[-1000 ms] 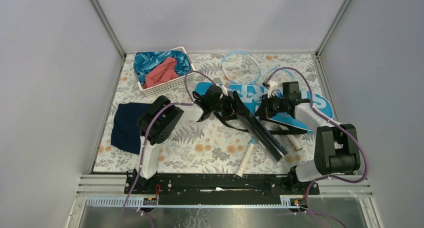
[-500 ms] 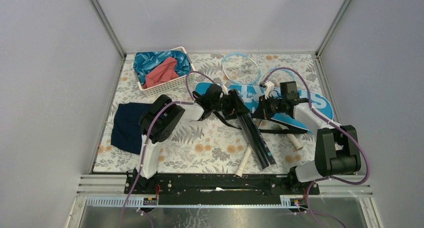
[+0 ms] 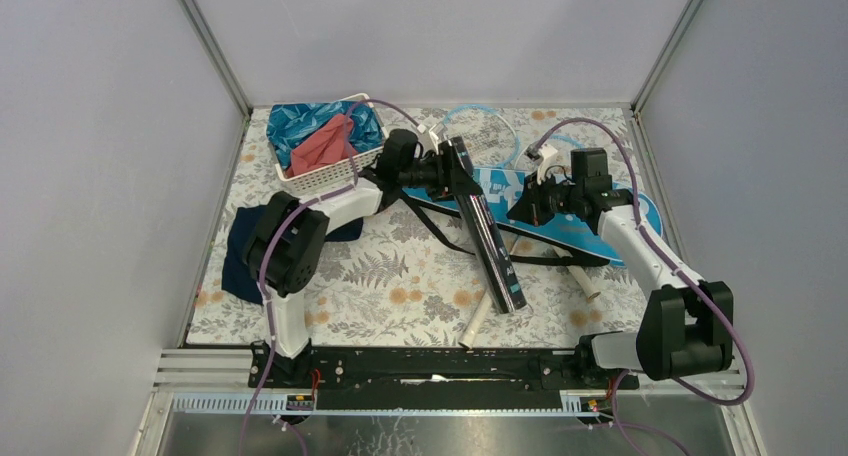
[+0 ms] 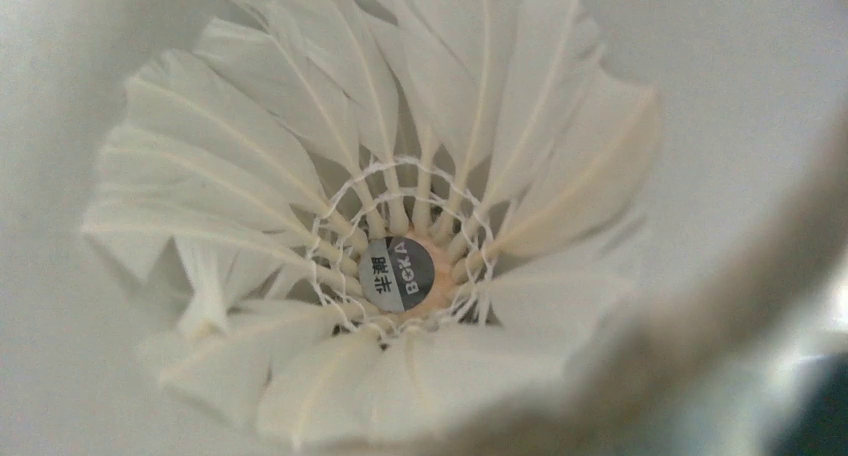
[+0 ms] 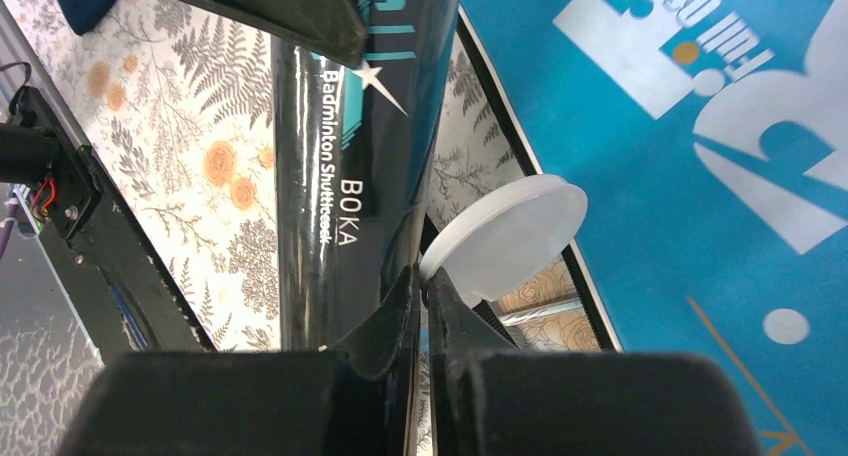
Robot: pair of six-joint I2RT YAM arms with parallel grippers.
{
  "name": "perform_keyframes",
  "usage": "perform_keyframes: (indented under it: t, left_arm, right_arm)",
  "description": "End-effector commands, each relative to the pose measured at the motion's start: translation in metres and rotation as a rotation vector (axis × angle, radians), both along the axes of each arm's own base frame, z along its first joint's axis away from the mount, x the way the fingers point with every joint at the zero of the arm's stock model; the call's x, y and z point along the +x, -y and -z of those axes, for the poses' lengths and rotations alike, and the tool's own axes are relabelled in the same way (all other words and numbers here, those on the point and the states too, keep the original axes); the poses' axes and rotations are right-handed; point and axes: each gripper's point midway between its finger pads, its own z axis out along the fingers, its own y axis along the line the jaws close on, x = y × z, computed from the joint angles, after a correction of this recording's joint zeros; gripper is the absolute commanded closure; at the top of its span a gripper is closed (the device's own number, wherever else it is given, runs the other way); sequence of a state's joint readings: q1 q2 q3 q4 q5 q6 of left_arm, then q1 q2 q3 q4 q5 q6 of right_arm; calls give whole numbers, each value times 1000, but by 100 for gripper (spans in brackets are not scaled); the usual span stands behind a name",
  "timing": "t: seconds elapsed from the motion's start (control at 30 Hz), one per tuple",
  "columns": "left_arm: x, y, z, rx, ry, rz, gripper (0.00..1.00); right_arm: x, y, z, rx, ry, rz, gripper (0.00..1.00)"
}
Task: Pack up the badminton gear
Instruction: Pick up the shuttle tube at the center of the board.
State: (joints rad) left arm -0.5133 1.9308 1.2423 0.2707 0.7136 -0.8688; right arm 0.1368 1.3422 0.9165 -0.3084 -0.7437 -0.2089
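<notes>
Top external: left gripper (image 3: 441, 166) holds one black tube (image 3: 490, 246); right gripper (image 5: 420, 281) pinches one white cap (image 5: 505, 236); two rackets (image 3: 490, 126) lie beyond.

Long black tube (image 3: 487, 238) slanted over blue lettered bag (image 5: 650, 126), white feather shuttlecock (image 4: 400, 266) inside, white cap (image 5: 505, 236) off alongside

Floral table (image 3: 400, 298), basket (image 3: 322, 181), navy cloth (image 3: 240, 258), blue bag (image 3: 500, 188)

I saw a white basket (image 3: 318, 181) at the worktop's (image 3: 400, 296) far-left corner — a blue plastic bag and a red cloth (image 3: 325, 146) inside it. Nearer me, a navy cloth (image 3: 240, 254) lay by the left edge.
</notes>
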Motion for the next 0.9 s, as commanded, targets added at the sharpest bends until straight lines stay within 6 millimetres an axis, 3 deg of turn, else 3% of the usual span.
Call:
perform_keyframes:
  t: [0.0, 0.13, 0.4, 0.47, 0.57, 0.77, 0.87]
  left_arm:
    - [-10, -10, -51, -5, 202, 157, 63]
    - [-21, -27, -82, 11, 305, 233, 68]
    - [-45, -68, -160, 59, 536, 330, 69]
    - [-49, -79, -170, 89, 584, 349, 68]
    - [-50, -97, -171, 194, 648, 376, 68]
    - [-37, -143, -130, 580, 750, 408, 67]
    - [-38, -153, -110, 698, 775, 454, 67]
  right_arm:
    - [9, 0, -50, 18, 117, 8, 100]
    - [11, -1, -77, 33, 165, 4, 100]
    - [15, -7, -120, 72, 223, -8, 100]
    - [16, -7, -126, 77, 234, -9, 100]
    - [17, -8, -132, 87, 242, -11, 100]
    - [19, -12, -130, 108, 237, -17, 100]
    - [20, -14, -126, 117, 226, -21, 100]
